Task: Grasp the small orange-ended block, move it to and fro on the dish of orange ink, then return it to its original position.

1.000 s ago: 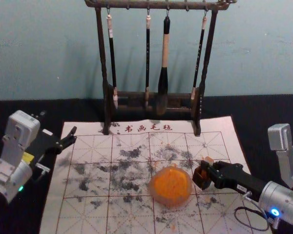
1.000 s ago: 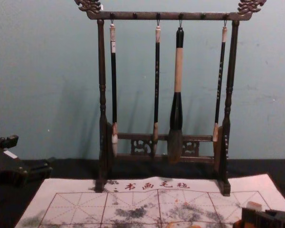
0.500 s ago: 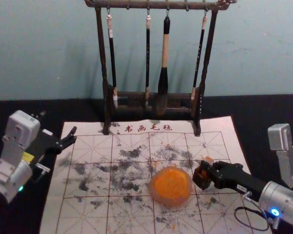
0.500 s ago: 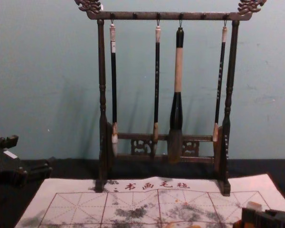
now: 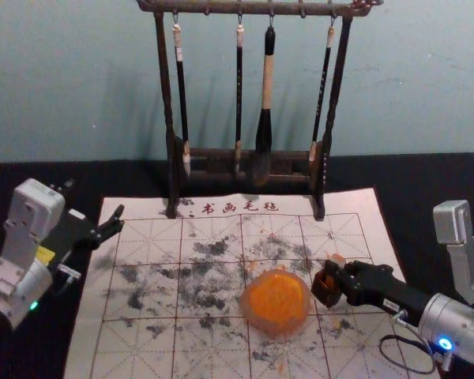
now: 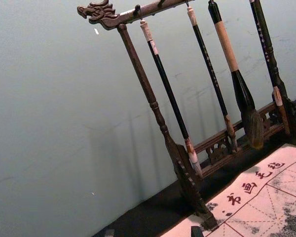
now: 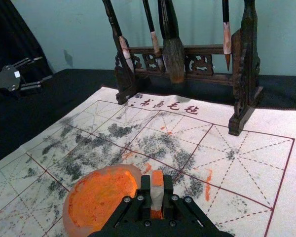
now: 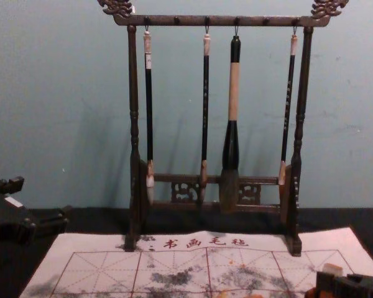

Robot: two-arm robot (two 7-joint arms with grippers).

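Block (image 7: 157, 193) fills clenched right end effector (image 5: 330, 281) beside round dish (image 5: 273, 330); left (image 5: 93, 200) gapes near mat (image 5: 130, 359).

Tbl (image 5: 446, 183), blk-covered, runs under R gripper (image 5: 334, 275) w/ a pale gridded mat (image 5: 142, 347), smudged grey & orange, below it & mostly to its L, plus dk brush rack (image 5: 213, 154) beyond, feet at mat's far edge.

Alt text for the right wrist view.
Right tool grips a small orange-ended block beside a dish of orange ink on a smudged, gridded mat; behind, brushes hang from a dark rack.
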